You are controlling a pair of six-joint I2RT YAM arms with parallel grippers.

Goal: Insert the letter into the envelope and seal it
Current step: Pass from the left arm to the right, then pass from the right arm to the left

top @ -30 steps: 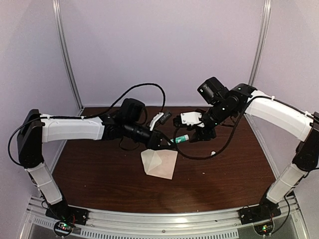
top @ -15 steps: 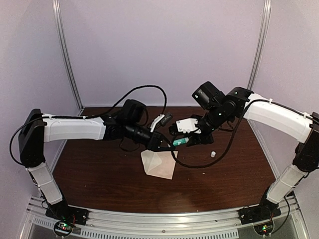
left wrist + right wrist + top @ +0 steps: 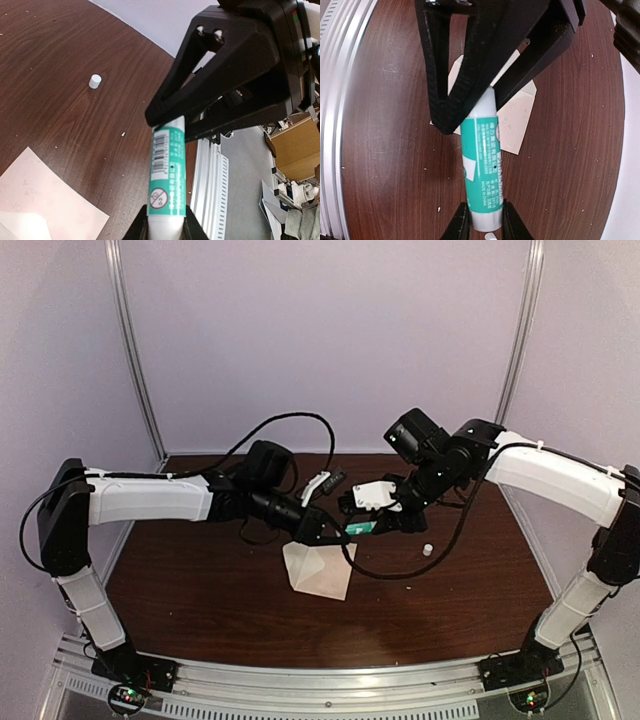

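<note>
The left gripper (image 3: 166, 227) clamps the glue stick (image 3: 168, 175) at its white end, and the right gripper (image 3: 485, 221) pinches the other white end. The envelope (image 3: 322, 572) lies below at mid-table; the letter is not separately visible. This looks like the sealing step. Next, one pincer should release, then glue goes on the flap.

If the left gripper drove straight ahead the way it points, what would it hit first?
The right gripper, probably head-on. It faces the left gripper, and both clamp opposite ends of the same glue stick, so the stick would be pushed into it. Nothing else shows between them.
</note>
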